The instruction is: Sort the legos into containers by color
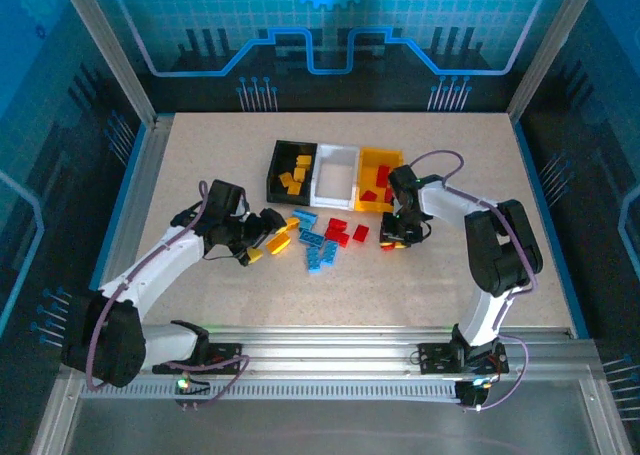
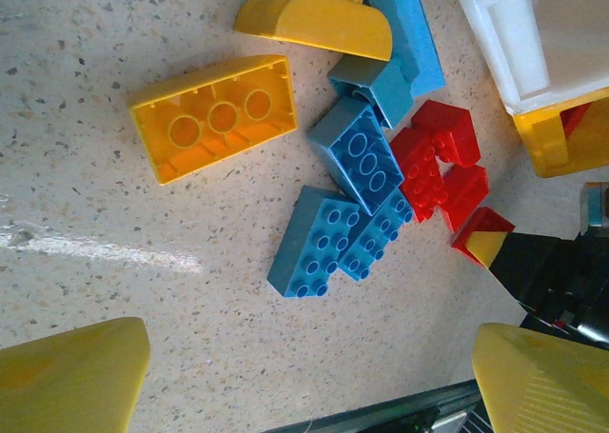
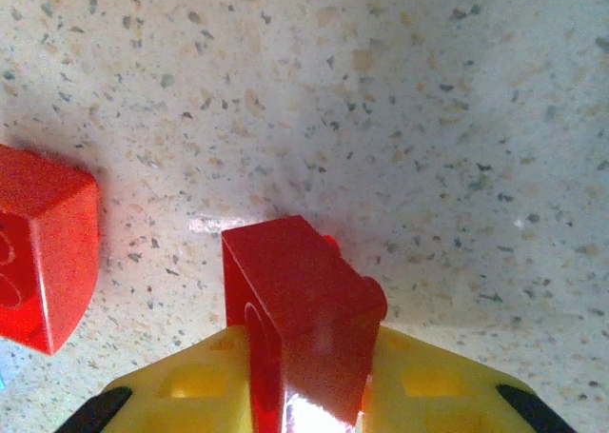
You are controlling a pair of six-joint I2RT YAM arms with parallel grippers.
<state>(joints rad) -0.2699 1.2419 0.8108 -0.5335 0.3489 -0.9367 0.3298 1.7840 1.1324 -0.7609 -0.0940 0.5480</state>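
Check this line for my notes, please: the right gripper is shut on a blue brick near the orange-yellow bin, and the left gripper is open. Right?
Wrong colour: the right wrist view shows the right gripper shut on a red brick, not blue. It is near the orange-yellow bin, and the left gripper is open.

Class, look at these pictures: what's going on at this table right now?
Two robot arms are sorting Lego bricks by colour. The right gripper is shut on a red brick. The left gripper hangs open over loose bricks, among them a yellow brick. The black bin holds yellow bricks and the orange-yellow bin red ones. The blue bricks lie unsorted on the table.
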